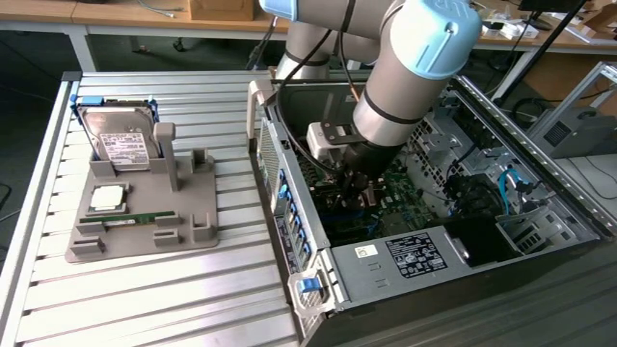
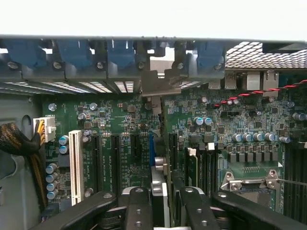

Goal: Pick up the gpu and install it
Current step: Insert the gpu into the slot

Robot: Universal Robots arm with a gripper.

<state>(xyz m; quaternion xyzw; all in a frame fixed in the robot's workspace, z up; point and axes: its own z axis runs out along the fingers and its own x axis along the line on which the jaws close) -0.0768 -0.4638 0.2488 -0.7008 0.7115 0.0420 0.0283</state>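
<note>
The gpu [image 2: 159, 184] appears edge-on in the wrist view, a thin dark card standing upright over the green motherboard [image 2: 120, 143]. Its silvery metal end [image 2: 156, 84] reaches the row of rear slot openings with blue clips. My gripper [image 2: 165, 211] is shut on the card, with a black finger [image 2: 139, 211] on one side and another on the opposite side. In the exterior view my gripper [image 1: 355, 184] is lowered deep inside the open computer case [image 1: 386, 267], just above the board, and it hides the card.
On the exterior view's left, a grey stand [image 1: 144, 217] carries a silver hard drive [image 1: 121, 141], a processor chip [image 1: 108, 196] and a green memory stick [image 1: 135, 216]. Inside the case are a white slot [image 2: 75, 165], a cable bundle [image 2: 19, 143] and the power supply [image 1: 415, 253].
</note>
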